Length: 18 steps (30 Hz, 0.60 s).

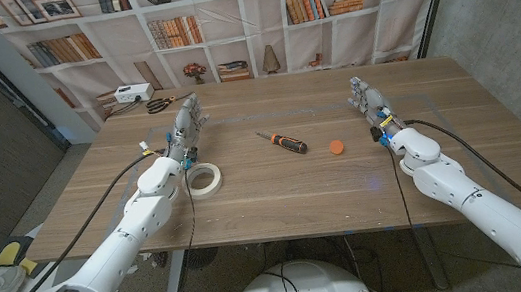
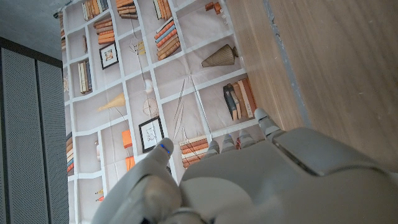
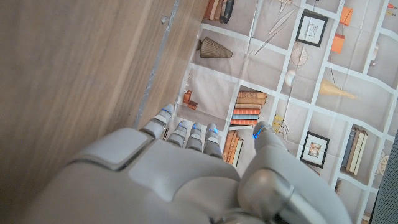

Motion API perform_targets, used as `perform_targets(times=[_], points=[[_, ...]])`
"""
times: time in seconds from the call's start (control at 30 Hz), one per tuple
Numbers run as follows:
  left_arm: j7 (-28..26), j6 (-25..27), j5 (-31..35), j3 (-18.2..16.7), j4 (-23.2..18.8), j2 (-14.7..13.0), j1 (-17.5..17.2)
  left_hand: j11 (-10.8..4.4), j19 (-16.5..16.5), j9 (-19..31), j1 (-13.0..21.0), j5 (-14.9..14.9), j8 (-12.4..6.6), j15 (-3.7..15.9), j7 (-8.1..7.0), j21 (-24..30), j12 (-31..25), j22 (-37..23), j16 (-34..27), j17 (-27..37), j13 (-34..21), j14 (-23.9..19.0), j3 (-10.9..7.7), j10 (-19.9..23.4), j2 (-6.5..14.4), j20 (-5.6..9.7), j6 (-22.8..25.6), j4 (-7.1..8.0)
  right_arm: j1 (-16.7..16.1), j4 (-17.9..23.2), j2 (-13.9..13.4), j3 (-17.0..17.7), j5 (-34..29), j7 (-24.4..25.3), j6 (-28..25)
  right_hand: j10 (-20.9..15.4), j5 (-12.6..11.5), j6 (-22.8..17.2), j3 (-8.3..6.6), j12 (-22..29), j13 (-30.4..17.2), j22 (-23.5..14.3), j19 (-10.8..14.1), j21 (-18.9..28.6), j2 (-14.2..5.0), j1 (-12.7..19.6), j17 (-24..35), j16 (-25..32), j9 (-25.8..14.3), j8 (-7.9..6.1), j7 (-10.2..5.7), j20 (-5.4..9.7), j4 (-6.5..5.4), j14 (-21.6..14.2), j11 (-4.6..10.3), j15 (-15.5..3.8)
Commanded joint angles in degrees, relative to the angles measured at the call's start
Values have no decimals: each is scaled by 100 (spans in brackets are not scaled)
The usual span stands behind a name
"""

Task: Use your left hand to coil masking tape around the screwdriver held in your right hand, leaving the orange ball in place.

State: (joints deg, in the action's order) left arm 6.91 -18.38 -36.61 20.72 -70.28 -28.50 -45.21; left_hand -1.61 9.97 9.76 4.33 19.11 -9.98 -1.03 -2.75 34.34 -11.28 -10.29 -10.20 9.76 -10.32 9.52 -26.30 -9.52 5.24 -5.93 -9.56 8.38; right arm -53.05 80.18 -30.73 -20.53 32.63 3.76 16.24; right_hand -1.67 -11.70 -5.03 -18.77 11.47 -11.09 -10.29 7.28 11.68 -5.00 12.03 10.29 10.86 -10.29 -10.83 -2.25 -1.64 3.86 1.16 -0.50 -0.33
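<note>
Masking tape [image 1: 204, 180] is seen just beside the empty, spread left hand [image 1: 187, 123]; the screwdriver [image 1: 281, 141], lying diagonally, is found farther from the equally spread right hand [image 1: 367, 97] than the orange ball [image 1: 336, 146] is.

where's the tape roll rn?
Head view: the tape roll lies on the table's left side, beside the left robot hand's wrist, left of the screwdriver.

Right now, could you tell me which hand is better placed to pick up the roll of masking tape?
Left. The masking tape lies just beside the left hand and forearm, while the right hand waits across the table, beyond the screwdriver and orange ball.
</note>
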Motion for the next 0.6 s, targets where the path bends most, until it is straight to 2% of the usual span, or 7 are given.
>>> perform_targets(times=[0.03, 0.13, 0.27, 0.33, 0.43, 0.57, 0.6], points=[[585, -103, 371, -237, 279, 111, 155, -1, 659, 20, 4, 37, -41, 3, 11, 23, -29, -27, -44, 30, -24, 696, -39, -811, 212, -28, -848, -6, -746, 1566, -218, -50, -742, 903, -258, -79, -38, -49, -41, 38, -9, -19, 68, 50, 6, 51, 10, 28, -30, -23, 34, 27, 18, 49, -8, -23], [509, -45, 509, -275, 182, 118, 123, 35, 608, 21, 18, 35, -75, -20, -8, 24, -63, -26, -68, 27, -24, 618, -31, -717, 189, -28, -758, -24, -724, 1609, -303, -57, -876, 922, -345, -100, -39, -56, -43, 42, -9, -17, 74, 50, 19, 73, 9, 36, -29, -25, 40, 31, 43, 24, -24, 6], [318, -51, 720, -311, 102, 184, 96, 92, 455, 24, 44, 31, -128, -173, -54, 40, -117, -27, -135, 29, -29, 365, -16, -539, 154, -134, -539, -55, -669, 1675, -445, -51, -1044, 911, -486, -159, -42, -89, -54, 56, -8, -14, 99, 55, 37, 128, 8, 57, -28, -37, 41, 7, 98, -48, -44, 94], [263, 12, 793, -315, 29, 190, 80, 159, 344, 27, 58, 27, -159, -187, -85, 56, -166, -29, -155, 31, -33, 233, -11, -374, 145, -222, -385, -68, -624, 1713, -534, -69, -1171, 895, -577, -228, -43, -155, -80, 70, -8, -12, 148, 67, 39, 211, 8, 76, -30, -59, 23, -29, 170, -127, -59, 173], [127, 147, 904, -327, -135, 185, 28, 222, 343, 33, 72, 19, -179, -383, -104, 17, -210, -34, -184, 35, -39, 16, 0, -179, 129, -284, -195, -80, -567, 1827, -685, -102, -1372, 877, -773, -326, -38, -228, -130, 91, -10, -11, 199, 78, 18, 333, 12, 99, -33, -80, 45, -86, 262, -227, -73, 231], [-62, 232, 1101, -341, -330, 155, -44, 423, 211, 40, 67, -3, -187, -552, -93, 20, -267, -48, -226, 51, -55, -272, 28, 70, 101, -507, 18, -82, -501, 2068, -923, -142, -1575, 787, -1166, -504, 32, -419, -258, 114, -20, -21, 324, 107, -56, 630, 30, 190, -40, -122, 1, -358, 452, -573, -62, 311], [-135, 260, 1148, -353, -403, 147, -81, 413, 166, 40, 67, -8, -187, -570, -93, 29, -278, -51, -231, 53, -58, -320, 31, 119, 99, -546, 54, -83, -474, 2103, -982, -155, -1588, 709, -1229, -529, 45, -433, -269, 117, -22, -24, 353, 117, -60, 662, 34, 207, -42, -121, 4, -436, 470, -636, -57, 308]])
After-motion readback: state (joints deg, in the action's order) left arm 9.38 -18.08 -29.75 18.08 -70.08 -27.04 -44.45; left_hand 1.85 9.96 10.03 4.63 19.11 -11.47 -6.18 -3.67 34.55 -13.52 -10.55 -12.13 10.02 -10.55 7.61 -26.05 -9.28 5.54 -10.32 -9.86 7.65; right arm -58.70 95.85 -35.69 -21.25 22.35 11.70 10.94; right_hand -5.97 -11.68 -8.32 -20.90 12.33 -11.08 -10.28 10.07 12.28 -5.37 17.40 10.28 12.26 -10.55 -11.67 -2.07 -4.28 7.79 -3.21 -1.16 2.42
